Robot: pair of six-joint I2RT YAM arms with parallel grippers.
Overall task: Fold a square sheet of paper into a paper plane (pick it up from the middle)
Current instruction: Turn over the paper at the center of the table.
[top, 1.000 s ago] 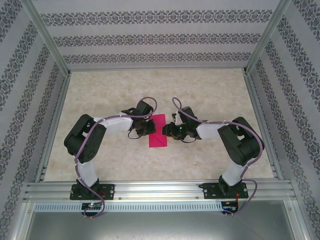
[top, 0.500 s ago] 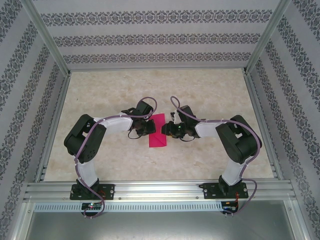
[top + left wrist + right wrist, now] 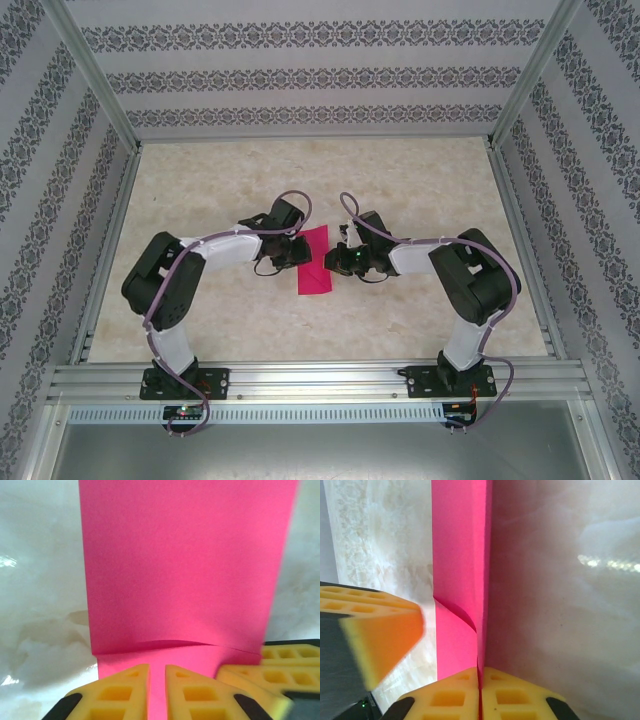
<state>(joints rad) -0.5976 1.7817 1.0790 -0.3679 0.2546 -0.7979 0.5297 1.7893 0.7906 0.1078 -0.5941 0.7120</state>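
The square sheet of paper (image 3: 316, 262) lies at the table's middle, magenta-pink and folded over into a narrow strip. In the left wrist view its upper layer (image 3: 185, 565) ends in a slightly lifted edge just ahead of my left gripper (image 3: 157, 672). That gripper stands over the lower layer with a narrow gap between its yellow fingers, at the strip's left side (image 3: 297, 255). My right gripper (image 3: 480, 675) is shut on the paper's right edge (image 3: 457, 555), which stands up thin between its pads. It sits at the strip's right side (image 3: 335, 262).
The table (image 3: 420, 190) is pale marble-patterned, walled by patterned panels and a metal frame. Both arms bend inward, their wrists close together. The right gripper's fingers (image 3: 270, 675) show at the edge of the left wrist view. A left finger (image 3: 380, 635) shows blurred in the right wrist view.
The left arm's elbow has shifted slightly left and down while its gripper stayed at the paper. The right gripper crept a little left toward the paper. The paper stays put.
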